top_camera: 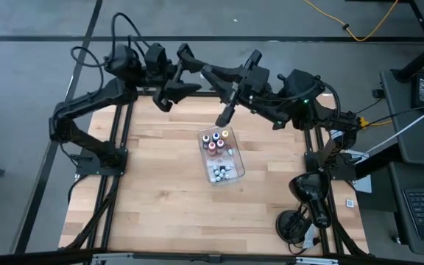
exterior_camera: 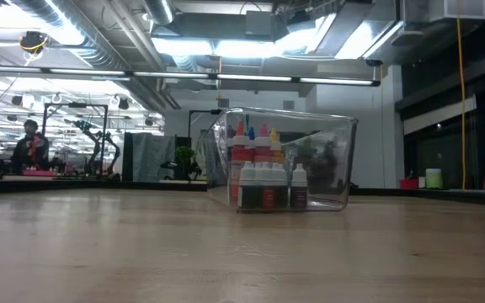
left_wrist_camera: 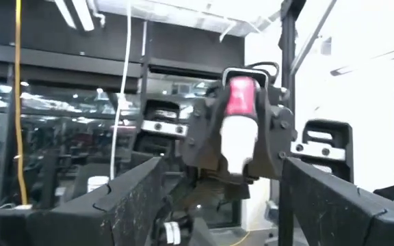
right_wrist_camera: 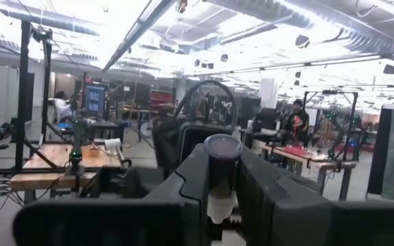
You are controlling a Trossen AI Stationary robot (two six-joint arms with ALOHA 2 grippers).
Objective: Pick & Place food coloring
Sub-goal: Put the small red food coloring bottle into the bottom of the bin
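Even overhead light covers the desk (top_camera: 168, 184) in the high view, leaving only soft, short shadows under the arms. In the low view, ceiling strip lights (exterior_camera: 251, 42) blaze white across the upper frame, and the near desk surface is soft and out of focus. Both wrist views are blurred; a blown-out white area fills the left wrist view's right side, and ceiling glare whitens the right wrist view's top.

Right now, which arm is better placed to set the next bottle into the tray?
Right, probably. The right gripper is shut on a bottle and hangs high up, well past the far end of the tray. The left gripper is open and empty, raised off to the side.
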